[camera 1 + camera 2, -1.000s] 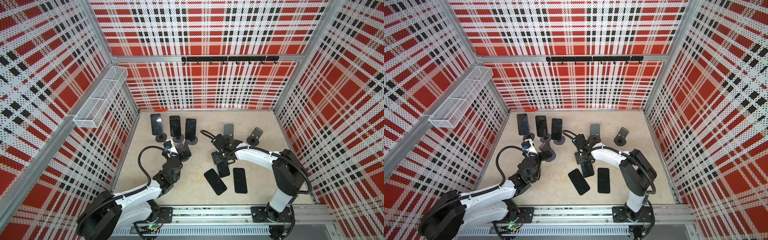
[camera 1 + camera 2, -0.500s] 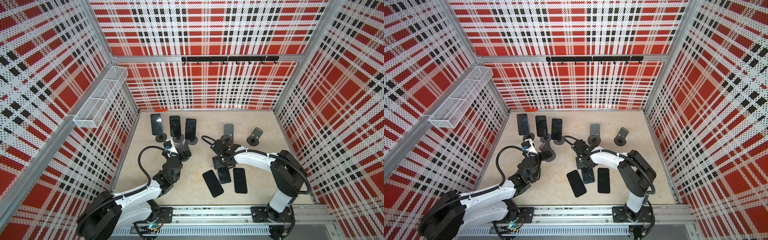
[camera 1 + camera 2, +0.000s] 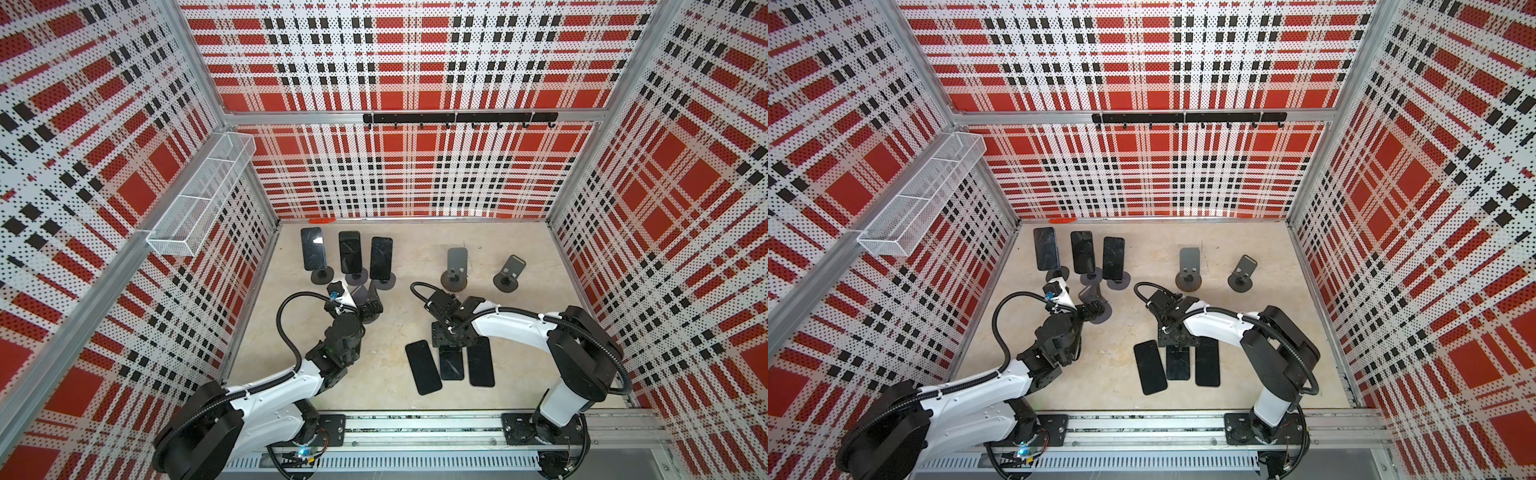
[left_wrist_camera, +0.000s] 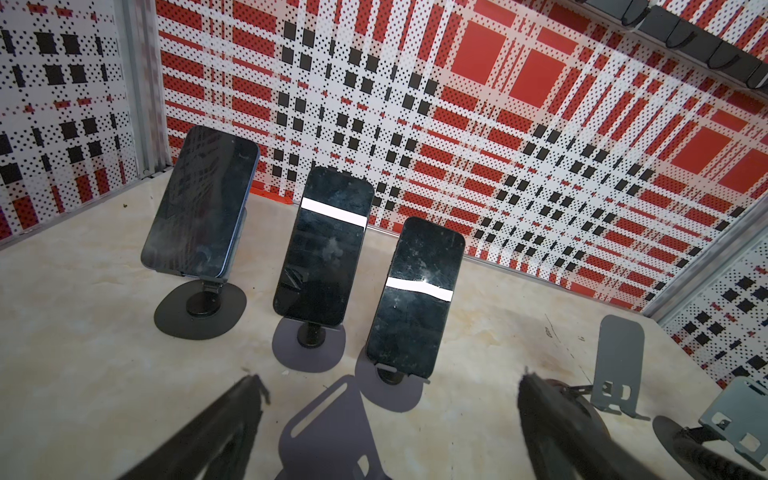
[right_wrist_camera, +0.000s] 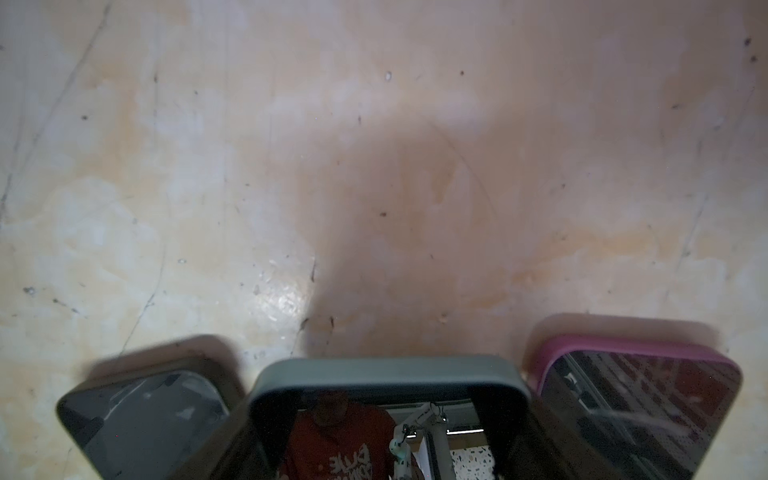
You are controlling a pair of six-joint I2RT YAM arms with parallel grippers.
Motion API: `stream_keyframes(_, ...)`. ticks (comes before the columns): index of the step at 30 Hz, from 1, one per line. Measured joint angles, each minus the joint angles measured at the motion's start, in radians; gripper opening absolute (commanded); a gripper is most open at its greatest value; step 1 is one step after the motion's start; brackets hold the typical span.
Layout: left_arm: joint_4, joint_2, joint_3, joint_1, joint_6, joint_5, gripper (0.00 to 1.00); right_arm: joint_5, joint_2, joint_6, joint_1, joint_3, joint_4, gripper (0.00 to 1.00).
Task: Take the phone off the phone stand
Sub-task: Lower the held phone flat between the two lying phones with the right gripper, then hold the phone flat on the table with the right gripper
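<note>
Desk: What was holding what when you looked?

Me: A white wire basket, split into compartments, hung on the left wall, well above the counter. At the back left, three phones with dark screens stood upright in a row, each on a round-footed stand. They were a blue-edged phone, a middle phone and a scuffed phone. At the back right a tall stand and a short stand, both grey, stood apart from each other.

Desk: And the phone you were after?

Me: The grey-cased phone was off the stands, screen up, near the front of the counter. It sat between a black phone and a pink-cased phone. In my right wrist view its rounded grey rim overlapped the black phone's corner, and its glass mirrored a red shirt with white lettering. I could not tell whether it lay flat on the counter.

Desk: Pincers?

Me: My right pincer was closed on the grey-cased phone, at the end nearer the back wall, with a finger on each long side. My left pincer stood spread wide with nothing in it. It hovered just in front of the scuffed phone, over the plate of a purple-grey stand.
</note>
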Motion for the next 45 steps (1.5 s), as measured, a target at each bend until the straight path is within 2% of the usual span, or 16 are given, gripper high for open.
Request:
stream_keyframes(12, 0.000, 0.000, 0.000, 0.002, -0.017, 0.014, 0.98, 0.005, 0.032, 0.046, 0.048, 0.003, -0.021, 0.68)
stream_keyframes(45, 0.000, 0.012, 0.000, 0.010, -0.034, 0.032, 0.98, 0.012, 0.038, 0.055, 0.051, -0.007, 0.005, 0.77)
